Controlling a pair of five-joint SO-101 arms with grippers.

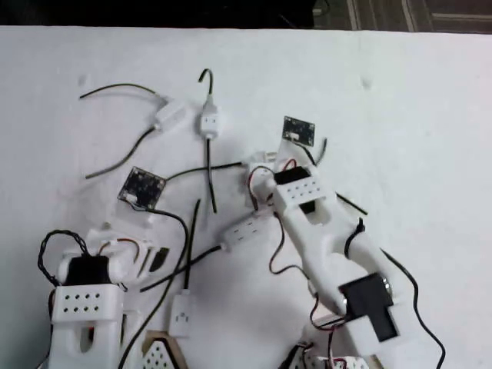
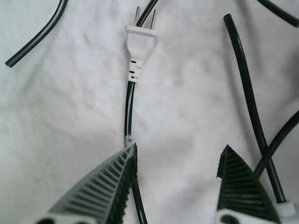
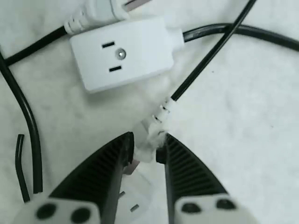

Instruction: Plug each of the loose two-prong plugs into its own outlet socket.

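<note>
The right gripper (image 3: pixel 145 139), at the centre of the overhead frame, is closed narrowly on a white held plug (image 3: pixel 150 133), pinched between its two black fingers. Just beyond the fingertips a white outlet socket (image 3: pixel 124 53) lies face up. A second plug (image 3: pixel 96 16) lies just beside the socket, not pushed into its slots.

The left gripper (image 2: pixel 180 154), at the lower left of the overhead frame, is spread wide and holds nothing. One fingertip sits over a black cord (image 2: pixel 130 112). The cord leads to a loose plug (image 2: pixel 140 44), white with two bare prongs, lying flat on the white table (image 1: pixel 415 100). Another white socket block (image 1: pixel 182 311) lies at the lower centre of the overhead frame among crossing black cords.
</note>
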